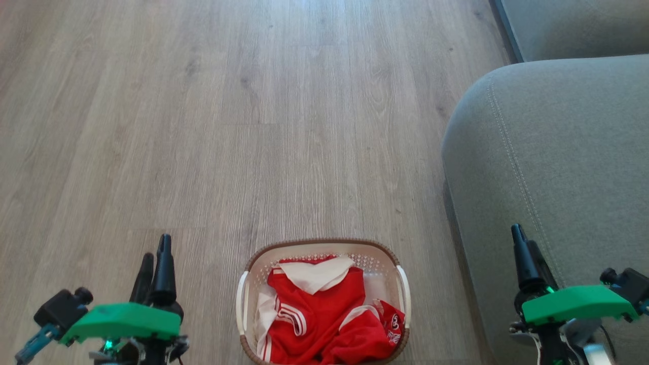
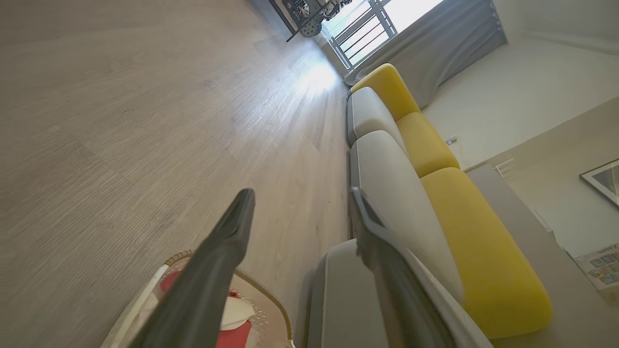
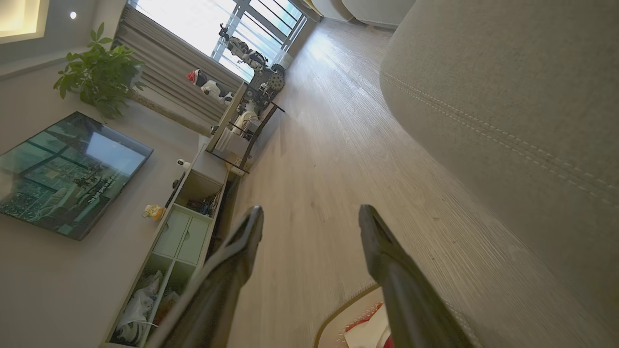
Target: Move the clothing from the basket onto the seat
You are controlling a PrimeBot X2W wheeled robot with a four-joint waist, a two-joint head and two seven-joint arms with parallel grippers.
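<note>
The cream basket [image 1: 390, 256] with a brown rim stands on the wood floor at the bottom middle of the head view. Crumpled inside it lies the red clothing [image 1: 324, 319] with white panels and striped trim. The grey seat [image 1: 563, 167] fills the right side, just right of the basket. My left gripper [image 1: 154, 258] hangs open at the lower left, left of the basket. Over the seat's front edge at the lower right, my right gripper [image 1: 525, 248] stands open too. Both wrist views show spread fingers with nothing between them: left gripper [image 2: 300, 203], right gripper [image 3: 312, 217].
The left wrist view shows the long sofa with yellow back cushions [image 2: 474, 241] running toward a window. A low cabinet [image 3: 179, 232] and a wall screen [image 3: 67, 174] line the other side of the room in the right wrist view.
</note>
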